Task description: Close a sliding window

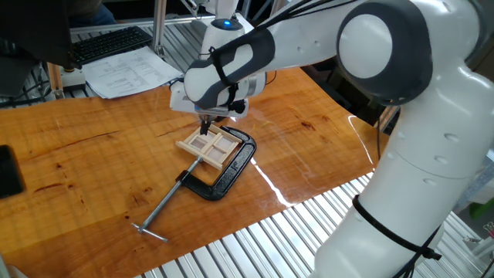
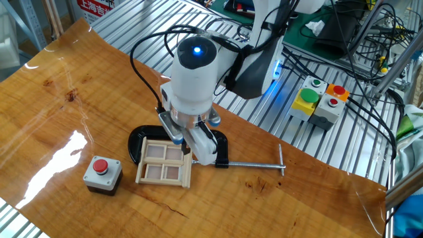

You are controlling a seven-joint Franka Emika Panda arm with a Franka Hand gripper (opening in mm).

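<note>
The sliding window (image 2: 164, 162) is pale, unpainted wood with slightly pinker panes. Behind it, the C-clamp (image 2: 218, 153) is black with a bare silver screw rod. Left of the window, the button box (image 2: 102, 175) is grey on a black base with a red button. The tabletop (image 2: 59, 119) is glossy orange-brown wood grain. The white arm bears a glowing blue light (image 2: 195, 47).
</note>
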